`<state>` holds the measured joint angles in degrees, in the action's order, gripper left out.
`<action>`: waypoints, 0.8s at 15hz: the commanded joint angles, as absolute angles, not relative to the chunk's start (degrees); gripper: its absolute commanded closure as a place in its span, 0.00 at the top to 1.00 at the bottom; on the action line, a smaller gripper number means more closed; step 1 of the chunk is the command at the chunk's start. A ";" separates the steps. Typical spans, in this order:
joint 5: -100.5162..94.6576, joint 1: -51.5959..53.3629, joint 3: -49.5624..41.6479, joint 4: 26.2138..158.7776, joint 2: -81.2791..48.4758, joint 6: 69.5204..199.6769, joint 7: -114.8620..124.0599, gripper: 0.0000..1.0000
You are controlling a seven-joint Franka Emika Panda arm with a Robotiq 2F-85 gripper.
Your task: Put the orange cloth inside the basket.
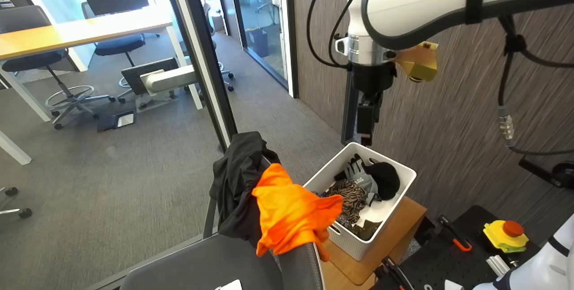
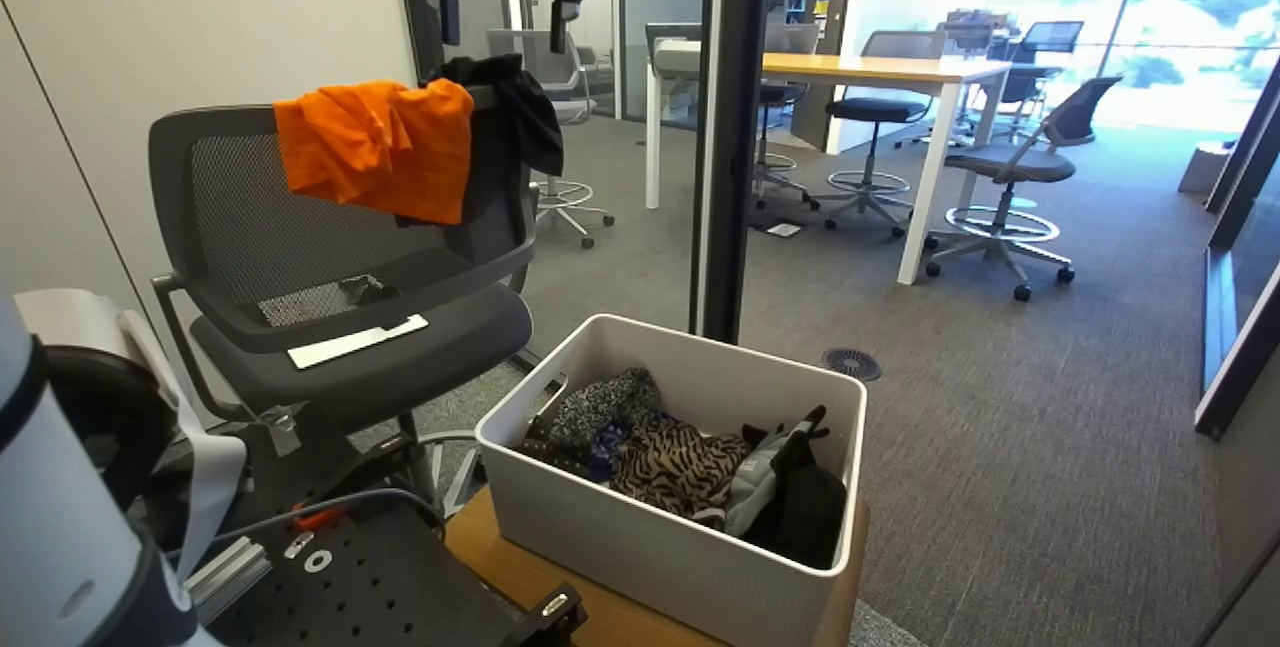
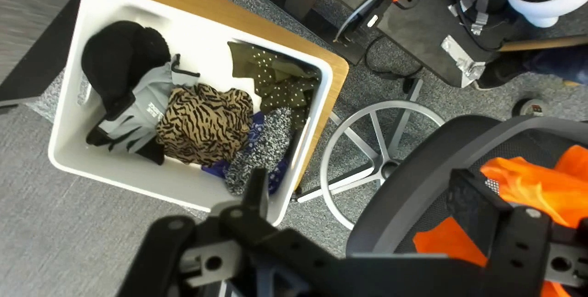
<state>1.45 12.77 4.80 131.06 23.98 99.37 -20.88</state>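
Observation:
The orange cloth (image 1: 293, 211) hangs over the top of a chair's backrest, and it also shows in an exterior view (image 2: 375, 147) and at the right of the wrist view (image 3: 537, 193). The white basket (image 1: 354, 244) stands beside the chair, also seen in an exterior view (image 2: 640, 562) and the wrist view (image 3: 133, 191). It holds a black cap, a grey glove and several patterned cloths. My gripper (image 2: 505, 27) is open and empty, high above the chair and basket. In the wrist view its fingers (image 3: 360, 184) are wide apart, with nothing between them.
A black cloth (image 1: 240, 187) hangs on the backrest beside the orange one. The dark chair (image 2: 370, 357) has a white strip (image 2: 355, 342) on its seat. The basket stands on a wooden surface (image 1: 385, 240). A black perforated plate (image 2: 390, 587) and a red-and-yellow button (image 1: 506, 235) are near the robot base.

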 commanded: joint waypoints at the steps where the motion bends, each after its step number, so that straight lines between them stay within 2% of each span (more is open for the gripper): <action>1: 2.52 15.38 8.16 127.04 20.34 100.09 -21.08 1.00; 12: 0.92 20.65 18.25 115.38 7.40 100.12 -17.87 1.00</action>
